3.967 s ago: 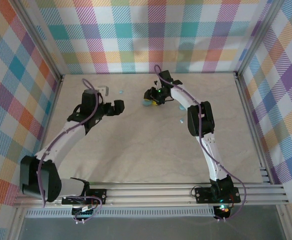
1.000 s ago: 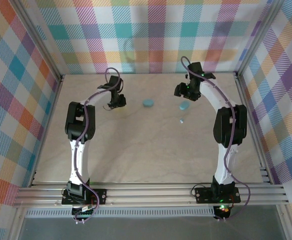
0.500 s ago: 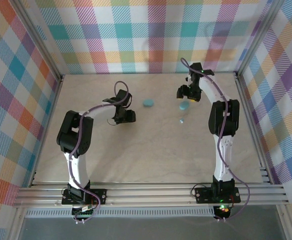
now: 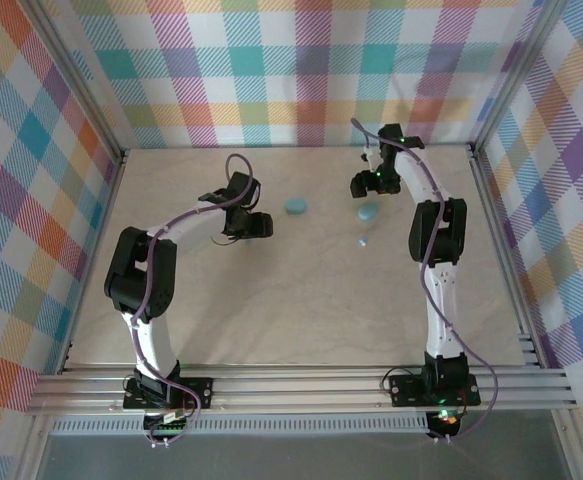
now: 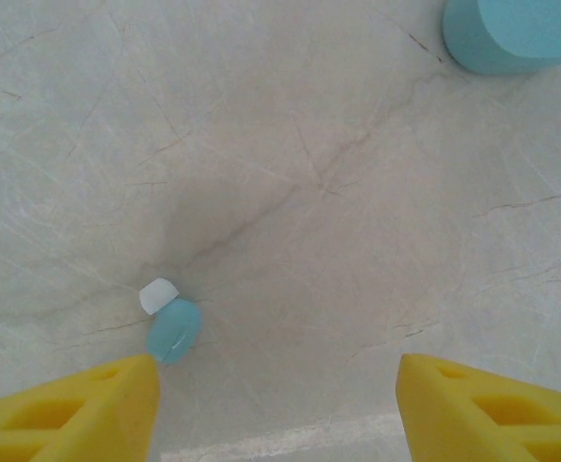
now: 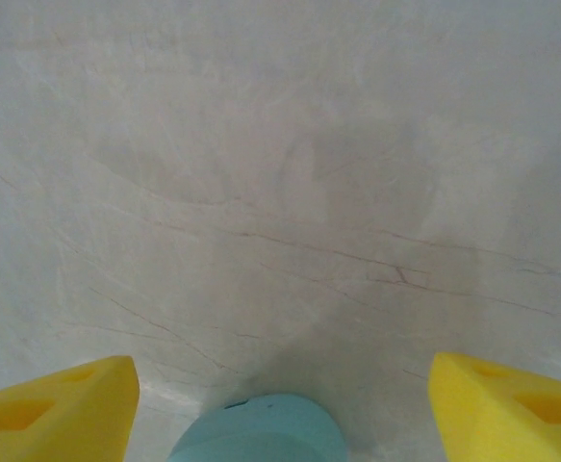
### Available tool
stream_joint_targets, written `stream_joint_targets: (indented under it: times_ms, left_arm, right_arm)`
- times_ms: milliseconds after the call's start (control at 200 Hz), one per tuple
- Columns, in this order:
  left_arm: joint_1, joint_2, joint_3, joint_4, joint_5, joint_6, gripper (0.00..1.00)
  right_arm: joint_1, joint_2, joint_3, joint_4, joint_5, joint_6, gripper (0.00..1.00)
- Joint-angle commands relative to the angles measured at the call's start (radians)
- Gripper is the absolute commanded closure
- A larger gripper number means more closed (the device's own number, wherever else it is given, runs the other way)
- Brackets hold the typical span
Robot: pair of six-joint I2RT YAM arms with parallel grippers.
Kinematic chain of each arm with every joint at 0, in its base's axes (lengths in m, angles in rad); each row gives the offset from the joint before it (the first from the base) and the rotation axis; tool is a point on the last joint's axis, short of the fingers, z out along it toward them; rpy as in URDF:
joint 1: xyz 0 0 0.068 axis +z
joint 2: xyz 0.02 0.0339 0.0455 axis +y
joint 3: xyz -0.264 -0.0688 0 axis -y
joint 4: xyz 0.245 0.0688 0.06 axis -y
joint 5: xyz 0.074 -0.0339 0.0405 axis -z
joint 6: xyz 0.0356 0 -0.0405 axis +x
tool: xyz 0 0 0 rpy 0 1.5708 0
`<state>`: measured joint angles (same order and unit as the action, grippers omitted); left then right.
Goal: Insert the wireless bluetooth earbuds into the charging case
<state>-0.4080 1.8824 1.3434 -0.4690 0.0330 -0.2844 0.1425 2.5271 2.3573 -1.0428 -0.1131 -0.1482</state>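
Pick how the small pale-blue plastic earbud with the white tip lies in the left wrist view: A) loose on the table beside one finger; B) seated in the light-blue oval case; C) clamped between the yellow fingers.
A: the earbud lies free on the table, just off one yellow finger of the open left gripper.

The left gripper (image 4: 258, 226) moves away from the back of the table and toward the middle. Its jaws spread apart over an earbud (image 5: 172, 327). The right gripper (image 4: 363, 184) leaves the middle case (image 4: 296, 205) and goes right. It opens wider by the right-hand case (image 4: 369, 211).
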Motion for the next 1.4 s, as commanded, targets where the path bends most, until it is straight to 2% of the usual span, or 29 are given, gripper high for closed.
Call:
stream_joint_targets:
  times_ms: [0,260,590,870,1145,1400]
  left_arm:
    - [-0.014,-0.035,0.009,-0.009,0.013,0.03,0.34]
    - [-0.018,-0.041,-0.004,-0.008,0.015,0.03,0.34]
    - [-0.019,-0.092,-0.052,-0.006,0.003,0.031,0.33]
    - [-0.018,-0.158,-0.109,-0.007,-0.013,0.039,0.32]
    - [-0.018,-0.207,-0.151,-0.013,-0.025,0.046,0.31]
    - [-0.018,-0.247,-0.179,-0.007,-0.033,0.065,0.31]
  right_arm:
    - [0.017,0.012,0.024,-0.05,-0.041,-0.087,0.21]
    - [0.04,0.025,-0.019,-0.108,-0.085,-0.06,0.23]
    - [0.081,-0.111,-0.237,-0.062,-0.03,0.029,0.26]
    - [0.159,-0.214,-0.376,-0.018,-0.028,0.099,0.27]
    - [0.212,-0.193,-0.343,-0.006,0.035,0.069,0.28]
    - [0.231,-0.171,-0.334,0.019,0.102,0.057,0.38]
